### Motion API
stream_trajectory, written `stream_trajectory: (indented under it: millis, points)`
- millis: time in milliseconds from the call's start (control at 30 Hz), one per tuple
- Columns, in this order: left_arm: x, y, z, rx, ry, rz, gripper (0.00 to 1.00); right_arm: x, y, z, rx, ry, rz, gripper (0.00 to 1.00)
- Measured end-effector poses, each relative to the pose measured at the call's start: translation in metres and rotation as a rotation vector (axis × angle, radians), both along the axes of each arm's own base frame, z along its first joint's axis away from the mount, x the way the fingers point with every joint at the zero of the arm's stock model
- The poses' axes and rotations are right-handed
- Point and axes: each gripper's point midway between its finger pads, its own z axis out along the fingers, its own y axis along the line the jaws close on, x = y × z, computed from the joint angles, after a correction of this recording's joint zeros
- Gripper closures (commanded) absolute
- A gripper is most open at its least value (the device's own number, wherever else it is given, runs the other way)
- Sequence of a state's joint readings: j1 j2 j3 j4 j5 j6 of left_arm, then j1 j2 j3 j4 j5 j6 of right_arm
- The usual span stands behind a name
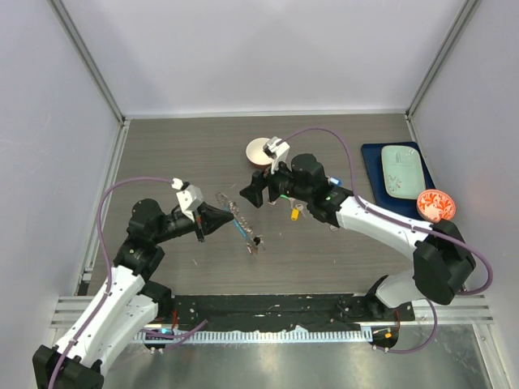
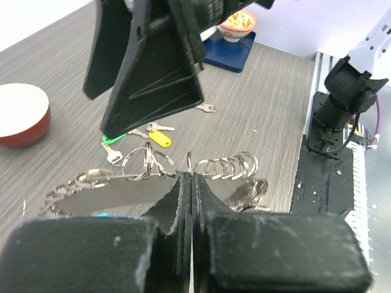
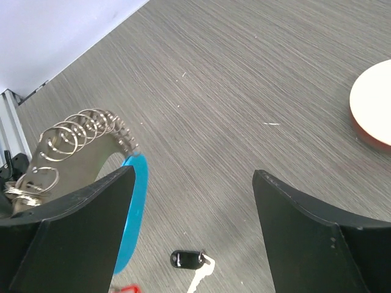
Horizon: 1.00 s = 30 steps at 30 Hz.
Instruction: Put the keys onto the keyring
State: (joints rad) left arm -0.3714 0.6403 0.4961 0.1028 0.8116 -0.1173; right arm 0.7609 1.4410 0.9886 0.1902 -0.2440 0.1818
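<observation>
The keyring (image 1: 242, 224) is a silvery wire loop strung with small rings and a bright-blue tag (image 3: 132, 213), held up over mid-table. My left gripper (image 1: 225, 216) is shut on one of its wire rings (image 2: 190, 161). My right gripper (image 1: 258, 193) is open and empty, hovering just beside the raised ring, with the blue tag by its left finger (image 3: 79, 232). A black-tagged key (image 3: 190, 259) lies below the jaws. A green-tagged key (image 2: 113, 140), a yellow-tagged key (image 2: 160, 138) and a plain key (image 2: 206, 107) lie loose beyond. A red tag (image 3: 125, 288) peeks at the frame's edge.
A small white bowl with a red outside (image 1: 261, 151) stands just behind my right gripper. At the right, a blue tray (image 1: 374, 172) holds a pale green plate (image 1: 403, 172), with a red patterned bowl (image 1: 436, 204) at its near corner. White walls enclose the table.
</observation>
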Motion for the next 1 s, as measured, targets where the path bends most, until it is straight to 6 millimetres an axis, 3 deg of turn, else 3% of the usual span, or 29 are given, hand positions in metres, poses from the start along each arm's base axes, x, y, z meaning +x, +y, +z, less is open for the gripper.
stream_trajectory:
  millis: [200,333,433,700,1000]
  points:
    - [0.006,0.003,-0.006,0.02,0.013,0.039,1.0,-0.012,-0.009,0.02,0.031,-0.034,0.01,0.16]
    - [0.007,0.004,-0.007,0.024,0.014,0.048,1.0,-0.028,-0.005,0.046,0.103,-0.086,0.095,0.16]
    - [0.007,0.004,-0.007,0.024,0.013,0.05,1.0,-0.038,0.001,0.052,0.131,-0.1,0.159,0.16]
    - [0.007,0.004,-0.007,0.023,0.013,0.047,1.0,-0.051,0.018,0.029,0.112,-0.047,0.258,0.16]
    - [0.009,0.007,-0.005,0.018,-0.004,0.065,1.0,-0.027,0.015,-0.01,0.065,0.104,0.107,0.17]
